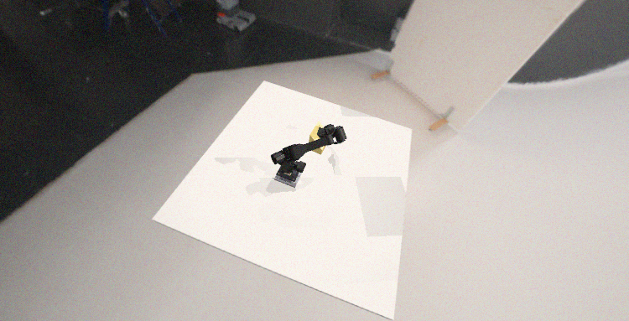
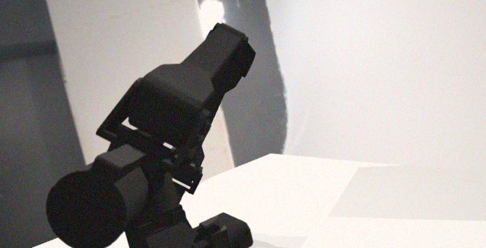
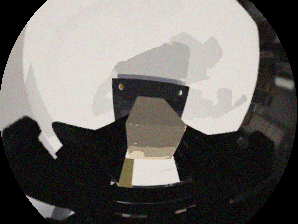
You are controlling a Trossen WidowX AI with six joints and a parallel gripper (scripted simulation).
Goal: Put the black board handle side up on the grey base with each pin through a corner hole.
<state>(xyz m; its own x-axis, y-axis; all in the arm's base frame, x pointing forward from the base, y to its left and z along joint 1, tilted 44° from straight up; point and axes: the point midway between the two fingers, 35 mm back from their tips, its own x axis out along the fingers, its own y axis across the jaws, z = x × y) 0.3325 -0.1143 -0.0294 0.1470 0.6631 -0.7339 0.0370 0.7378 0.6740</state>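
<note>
The gripper (image 3: 156, 129) stands part-way open, its fingers shut on the square handle (image 3: 156, 122), which shows in the wrist view as a blocky grey-brown shape between the dark fingers. The flat black board (image 3: 120, 104) lies behind the handle in that view, with one edge and two of its corners in sight. A small round spot shows near each of those corners, the left one (image 3: 121, 87) with a golden tint and the right one (image 3: 180, 92) paler; whether these are open holes or pins in them cannot be told. The rest of the board is hidden by the handle and the fingers. A thin grey strip (image 3: 150, 77) runs along the board's far edge, but the pictures do not make clear whether it belongs to the base. Whether the board sits on the four posts cannot be told either.

In the top view, the black arm (image 1: 308, 147) (image 2: 197, 79) reaches out over the white table (image 1: 263, 222) (image 2: 271, 191) (image 3: 75, 50) from its mount (image 1: 294, 184). A yellow block-like shape (image 1: 315, 144) shows beside the far end of the arm, partly covered by it. In the exterior view, dark arm links fill much of the left side, and neither the board nor the handle can be made out there
</note>
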